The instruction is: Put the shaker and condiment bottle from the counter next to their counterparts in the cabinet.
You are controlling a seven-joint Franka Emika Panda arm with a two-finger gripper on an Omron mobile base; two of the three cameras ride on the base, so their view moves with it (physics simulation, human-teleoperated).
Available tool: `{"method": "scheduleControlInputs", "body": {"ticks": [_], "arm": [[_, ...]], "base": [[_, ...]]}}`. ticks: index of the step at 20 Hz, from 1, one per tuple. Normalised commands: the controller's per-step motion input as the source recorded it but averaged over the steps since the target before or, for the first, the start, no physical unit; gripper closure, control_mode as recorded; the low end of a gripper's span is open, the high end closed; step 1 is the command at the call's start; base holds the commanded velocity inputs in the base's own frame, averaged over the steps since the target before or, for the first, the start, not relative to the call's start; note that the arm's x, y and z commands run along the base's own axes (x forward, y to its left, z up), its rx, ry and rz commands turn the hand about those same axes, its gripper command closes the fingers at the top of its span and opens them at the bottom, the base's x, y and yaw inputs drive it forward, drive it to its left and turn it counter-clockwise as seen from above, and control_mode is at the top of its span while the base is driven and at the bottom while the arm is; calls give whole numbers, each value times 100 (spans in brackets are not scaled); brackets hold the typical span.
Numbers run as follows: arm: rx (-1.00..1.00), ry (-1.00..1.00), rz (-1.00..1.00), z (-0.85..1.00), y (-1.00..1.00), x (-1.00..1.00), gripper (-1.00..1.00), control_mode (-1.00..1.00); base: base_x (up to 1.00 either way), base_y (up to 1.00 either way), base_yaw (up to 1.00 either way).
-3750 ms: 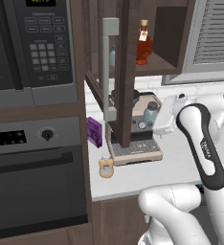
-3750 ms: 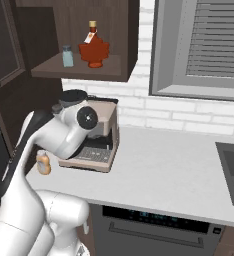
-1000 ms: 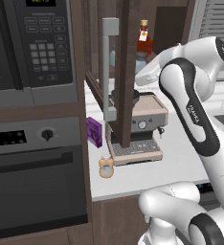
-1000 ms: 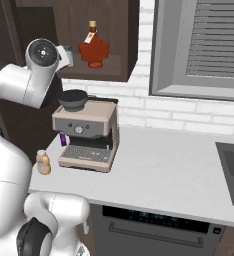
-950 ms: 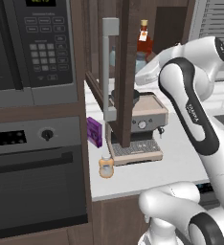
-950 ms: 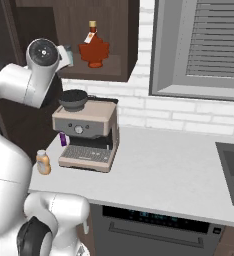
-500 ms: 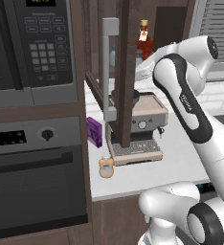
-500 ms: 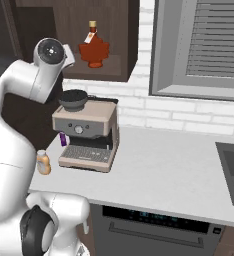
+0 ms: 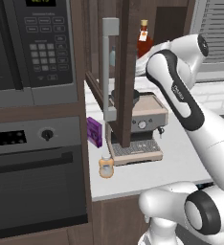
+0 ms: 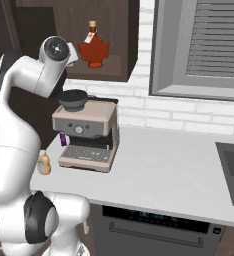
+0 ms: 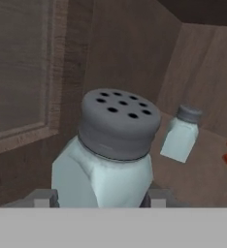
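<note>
Grey-capped shaker (image 11: 110, 155) clamped in the gripper (image 11: 102, 197) inside the cabinet (image 11: 120, 48), near its counterpart shaker (image 11: 181, 133); advancing carelessly could topple that one.

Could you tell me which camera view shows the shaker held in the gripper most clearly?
The hand view: the shaker sits large and close, its perforated dark cap plain, with a second shaker behind it. In both base views the arm reaches into the cabinet and covers the held shaker.

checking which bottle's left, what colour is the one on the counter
Pale orange-tan condiment bottle, clearest in the left base view.
</note>
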Motion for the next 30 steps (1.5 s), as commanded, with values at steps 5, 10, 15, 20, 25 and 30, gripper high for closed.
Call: {"method": "scheduleControlInputs", "body": {"ticks": [5, 10, 15, 20, 25, 30], "arm": [[0, 0, 0, 0, 5, 28, 100, -100], [0, 0, 0, 0, 4, 24, 100, -100], [0, 0, 0, -5, 5, 18, 100, -100], [0, 0, -2, -7, 11, 8, 100, -100], [0, 0, -4, -1, 8, 11, 100, -100], [0, 0, -3, 0, 1, 16, 100, -100]], "base": [[0, 0, 0], [0, 0, 0], [0, 0, 0], [0, 0, 0], [0, 0, 0], [0, 0, 0]]}}
